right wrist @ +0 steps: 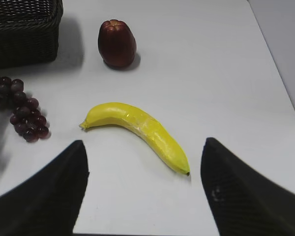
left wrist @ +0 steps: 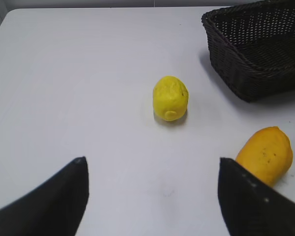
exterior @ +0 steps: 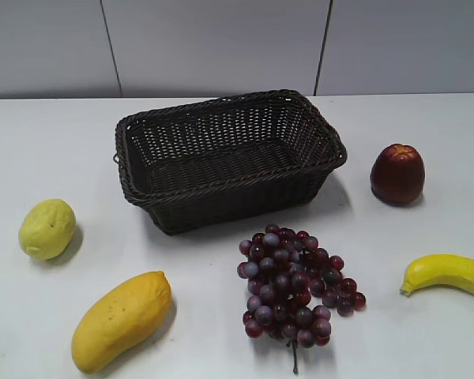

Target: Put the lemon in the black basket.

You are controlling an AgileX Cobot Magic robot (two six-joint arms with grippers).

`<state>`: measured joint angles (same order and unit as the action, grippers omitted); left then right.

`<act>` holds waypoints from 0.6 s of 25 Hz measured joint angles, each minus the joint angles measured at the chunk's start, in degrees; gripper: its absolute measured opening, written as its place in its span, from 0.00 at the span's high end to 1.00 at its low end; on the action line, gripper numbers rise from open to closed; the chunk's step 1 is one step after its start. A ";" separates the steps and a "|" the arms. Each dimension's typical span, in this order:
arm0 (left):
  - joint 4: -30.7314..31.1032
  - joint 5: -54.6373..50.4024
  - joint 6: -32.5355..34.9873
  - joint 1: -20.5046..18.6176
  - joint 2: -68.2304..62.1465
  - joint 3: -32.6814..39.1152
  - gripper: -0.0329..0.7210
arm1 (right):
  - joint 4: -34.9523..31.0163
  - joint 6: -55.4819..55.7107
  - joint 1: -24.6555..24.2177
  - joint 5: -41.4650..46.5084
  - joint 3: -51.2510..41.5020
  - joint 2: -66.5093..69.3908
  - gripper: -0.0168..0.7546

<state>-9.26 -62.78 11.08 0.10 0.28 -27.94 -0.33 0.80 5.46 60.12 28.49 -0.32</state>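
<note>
The lemon (exterior: 47, 228) is a small pale yellow-green fruit lying on the white table at the left, apart from the black basket (exterior: 229, 201). The dark woven basket stands at the middle back and is empty. In the left wrist view the lemon (left wrist: 170, 97) lies ahead of my left gripper (left wrist: 152, 162), which is open and empty, with the basket (left wrist: 258, 46) at the upper right. My right gripper (right wrist: 143, 143) is open and empty above the table near the banana (right wrist: 137, 129). Neither gripper shows in the exterior view.
A mango (exterior: 120, 319) lies at the front left, also at the right edge of the left wrist view (left wrist: 264, 155). A bunch of dark grapes (exterior: 295, 286) lies in front of the basket. A red apple (exterior: 396, 174) stands at the right, a banana (exterior: 449, 272) at the front right.
</note>
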 joint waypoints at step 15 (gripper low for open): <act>-11.29 25.61 0.14 0.37 -26.05 -1.71 0.15 | 0.00 0.00 0.00 0.00 0.00 0.00 0.22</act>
<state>-20.56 -37.17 11.22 0.47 -25.77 -29.64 -0.33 0.80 5.46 60.12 28.49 -0.32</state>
